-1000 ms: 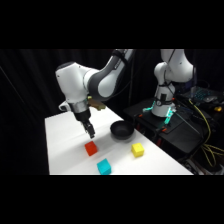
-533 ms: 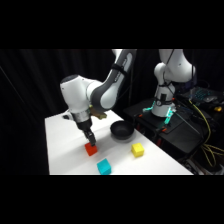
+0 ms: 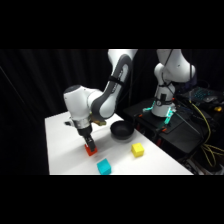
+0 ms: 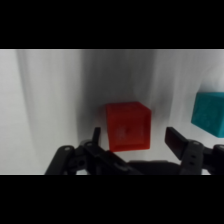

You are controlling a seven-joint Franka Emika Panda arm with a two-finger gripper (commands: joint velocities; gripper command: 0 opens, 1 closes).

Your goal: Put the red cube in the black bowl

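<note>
The red cube (image 4: 128, 126) rests on the white table (image 3: 65, 150), with my gripper (image 4: 134, 137) lowered over it. Its two black fingers (image 4: 180, 142) stand open, one on each side of the cube with gaps showing. In the side view my gripper (image 3: 89, 145) comes down onto the red cube (image 3: 91, 150), which shows only partly beneath it. The black bowl (image 3: 121, 131) sits on the table to the right and slightly farther back, apart from the gripper.
A cyan cube (image 3: 104, 167) lies near the table's front edge and shows at the right in the wrist view (image 4: 210, 114). A yellow cube (image 3: 137, 149) sits right of the red one. My arm's white base (image 3: 167, 85) and cabled equipment (image 3: 200, 107) stand beyond the table's right side.
My arm has come down. The gripper, earlier hanging above the red cube, now sits low around it at table height.
</note>
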